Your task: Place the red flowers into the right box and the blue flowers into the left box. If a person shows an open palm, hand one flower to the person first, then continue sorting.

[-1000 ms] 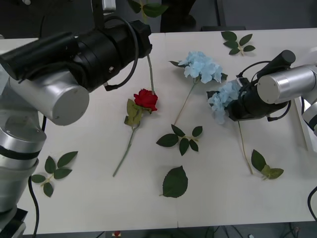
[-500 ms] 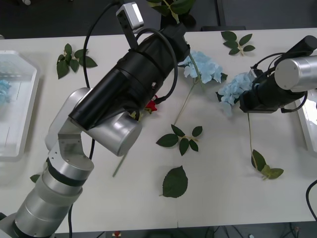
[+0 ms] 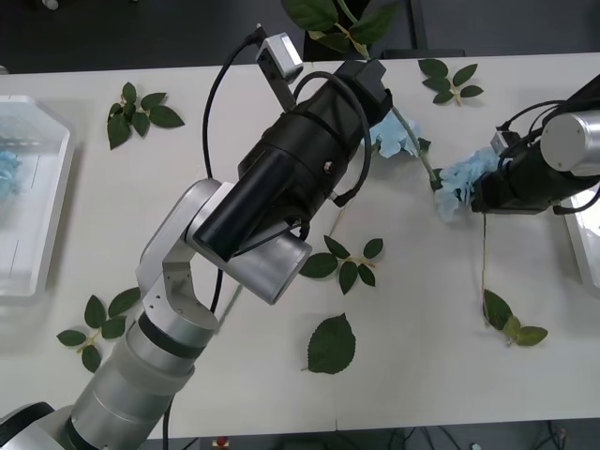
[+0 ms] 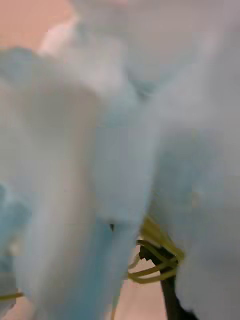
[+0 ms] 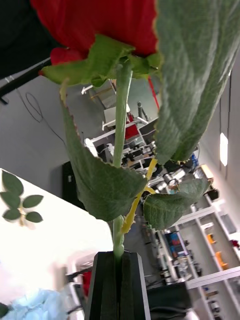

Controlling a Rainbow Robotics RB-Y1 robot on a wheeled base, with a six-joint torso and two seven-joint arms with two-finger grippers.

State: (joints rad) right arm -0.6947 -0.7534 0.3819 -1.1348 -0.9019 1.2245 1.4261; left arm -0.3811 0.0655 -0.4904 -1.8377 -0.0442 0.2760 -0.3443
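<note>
White table held a left tray containing a blue flower; left gripper clamped a rose, right gripper was releasing a hydrangea.

Loose green leaf sprigs and a single large leaf lie scattered across the white table; behind stand what look like shelves.

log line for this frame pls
left gripper: shut on red rose, raised over table's far edge | right gripper: releasing blue hydrangea near right box
</note>
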